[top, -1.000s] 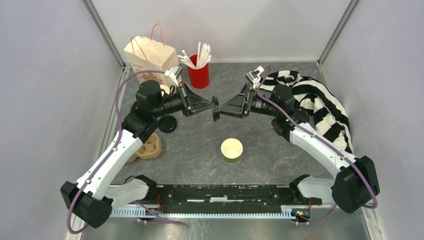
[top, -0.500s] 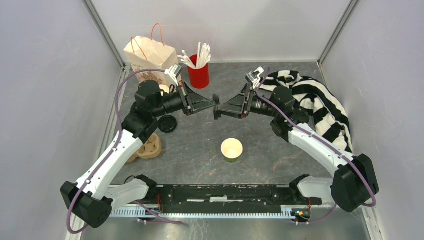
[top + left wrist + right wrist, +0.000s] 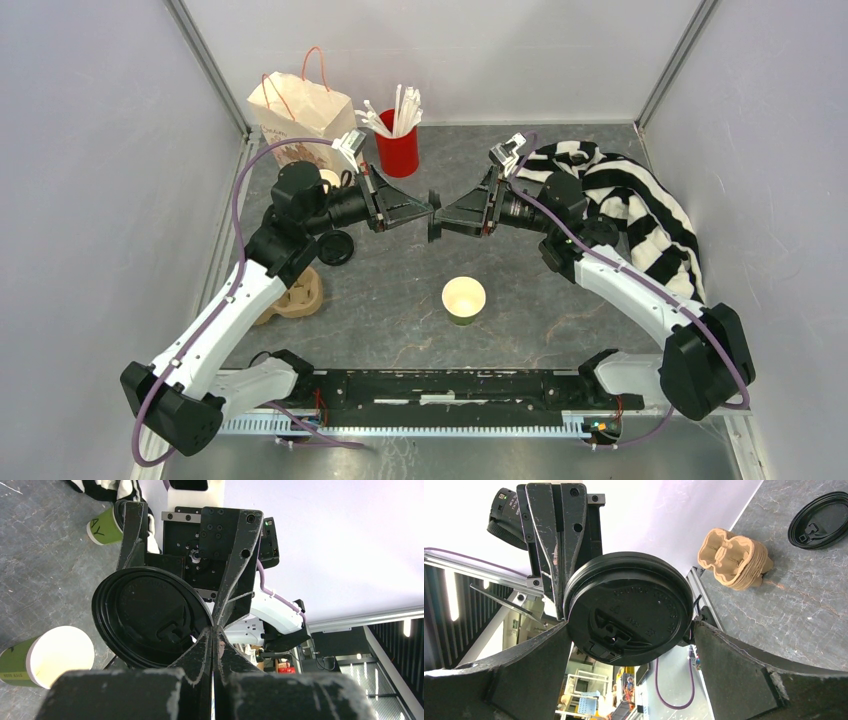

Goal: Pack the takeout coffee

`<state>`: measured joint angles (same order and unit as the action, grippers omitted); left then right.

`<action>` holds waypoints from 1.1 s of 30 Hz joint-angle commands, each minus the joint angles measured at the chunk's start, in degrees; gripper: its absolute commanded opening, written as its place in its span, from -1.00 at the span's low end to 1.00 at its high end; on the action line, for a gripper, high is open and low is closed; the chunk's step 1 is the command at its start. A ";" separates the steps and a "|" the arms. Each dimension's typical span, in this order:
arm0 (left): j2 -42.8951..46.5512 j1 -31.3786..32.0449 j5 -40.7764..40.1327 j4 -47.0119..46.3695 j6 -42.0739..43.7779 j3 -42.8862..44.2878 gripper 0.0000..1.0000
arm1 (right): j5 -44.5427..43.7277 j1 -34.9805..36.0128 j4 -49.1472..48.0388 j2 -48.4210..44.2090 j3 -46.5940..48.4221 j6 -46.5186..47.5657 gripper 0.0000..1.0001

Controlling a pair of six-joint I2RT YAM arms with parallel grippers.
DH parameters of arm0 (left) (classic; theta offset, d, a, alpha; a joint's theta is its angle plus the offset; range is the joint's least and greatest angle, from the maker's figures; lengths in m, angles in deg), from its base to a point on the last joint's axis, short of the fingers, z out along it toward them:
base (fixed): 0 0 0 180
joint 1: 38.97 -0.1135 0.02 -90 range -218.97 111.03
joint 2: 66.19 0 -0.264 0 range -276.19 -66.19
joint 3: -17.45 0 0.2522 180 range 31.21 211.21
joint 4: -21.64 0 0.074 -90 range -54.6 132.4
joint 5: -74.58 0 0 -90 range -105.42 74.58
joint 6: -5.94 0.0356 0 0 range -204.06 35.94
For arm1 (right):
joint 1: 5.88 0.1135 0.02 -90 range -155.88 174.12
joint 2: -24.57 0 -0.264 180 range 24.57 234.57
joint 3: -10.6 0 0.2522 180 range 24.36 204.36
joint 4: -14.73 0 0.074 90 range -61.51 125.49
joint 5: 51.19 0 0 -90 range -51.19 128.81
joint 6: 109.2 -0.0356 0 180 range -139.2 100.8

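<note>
A black lid point(image 3: 433, 214) hangs in the air above mid-table, between my two grippers, which meet tip to tip. My left gripper point(image 3: 427, 211) is shut, its fingertips point(image 3: 212, 636) pinched at the lid point(image 3: 150, 617) rim. My right gripper point(image 3: 630, 625) spans the lid point(image 3: 626, 607) across its width, a finger against each side. A lidless green cup point(image 3: 464, 299) with a cream inside stands in front of them. Another green cup point(image 3: 104, 526) with a dark top shows by the striped cloth in the left wrist view only.
A second black lid point(image 3: 335, 247) lies by the left arm, next to a cardboard cup carrier point(image 3: 300, 294). A paper bag point(image 3: 300, 112) and a red cup of white sticks point(image 3: 398, 150) stand at the back. A striped cloth point(image 3: 640, 215) lies at the right.
Both grippers and the lid between them have barely moved. The right arm has barely moved. The lidless cup has not moved.
</note>
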<state>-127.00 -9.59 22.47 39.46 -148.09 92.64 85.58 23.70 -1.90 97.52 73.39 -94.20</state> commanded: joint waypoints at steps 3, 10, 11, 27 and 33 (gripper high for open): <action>0.61 0.50 1.84 -3.11 -1.60 -0.27 -0.97 | 0.76 0.17 -5.49 -0.09 -0.25 -0.87 0.96; 0.70 0.67 2.13 -3.17 -1.52 -0.26 -0.97 | 0.70 0.19 -7.04 -0.13 -0.62 -1.74 0.96; 0.70 0.67 2.15 -3.13 -1.51 -0.26 -0.96 | 0.70 0.17 -7.10 -0.01 -0.62 -1.81 0.96; 1.01 0.76 1.50 -1.96 -1.45 -0.49 -0.96 | 0.17 0.19 -4.38 -1.46 -0.87 0.29 0.74; 2.02 0.76 -0.82 0.42 0.01 -0.77 -0.54 | -0.08 0.20 3.89 -2.94 -0.78 5.87 0.69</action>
<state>-126.98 -9.19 22.32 39.67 -148.09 91.68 85.53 23.75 -2.29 96.88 72.71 -92.98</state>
